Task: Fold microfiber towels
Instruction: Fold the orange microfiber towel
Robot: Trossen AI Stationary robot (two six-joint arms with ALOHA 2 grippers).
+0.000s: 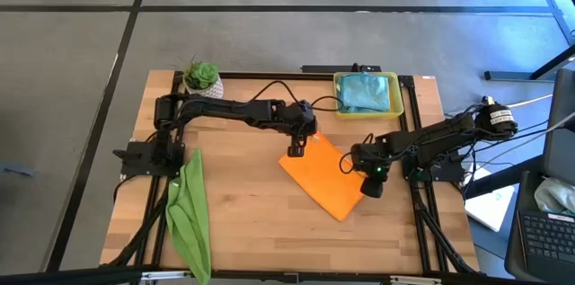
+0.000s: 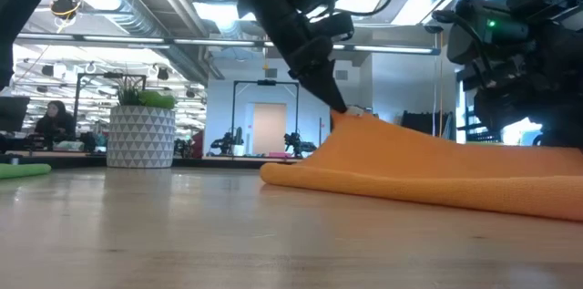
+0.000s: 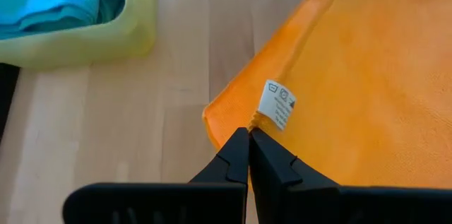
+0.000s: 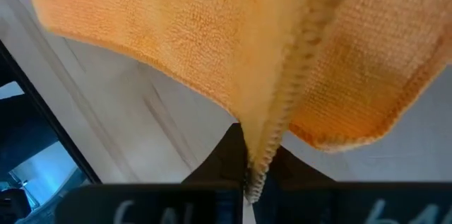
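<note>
The orange towel (image 1: 328,175) lies as a slanted oblong mid-table, its underside partly on the wood. My left gripper (image 1: 296,147) is shut on its far-left corner, and my right gripper (image 1: 371,183) is shut on its right end. The lime green towel (image 1: 189,213) lies bunched along the table's left side. Teal towels (image 1: 364,92) lie in the yellow tray (image 1: 395,96) at the far right. In the low view, the orange towel (image 2: 428,170) rises to a peak under my left gripper (image 2: 339,111). My left gripper pinches the orange towel's corner beside the white care label (image 3: 277,104) between its two shut fingers (image 3: 236,157). It comes slanting down from the table's far left. That corner (image 2: 351,123) is raised off the table; part of the rest lies on the wood. My right gripper pinches the towel's stitched hem edge (image 4: 279,128) between its two fingers (image 4: 229,146). Cloth spreads to both sides of the hem in front of the fingers. This end is raised above the table; how many layers it has, I cannot tell.
A potted plant (image 1: 202,76) stands at the table's far left corner. The yellow tray stands close to the far edge, just beyond the orange towel. Bare wood (image 1: 260,222) shows between the green and orange towels and along the near edge.
</note>
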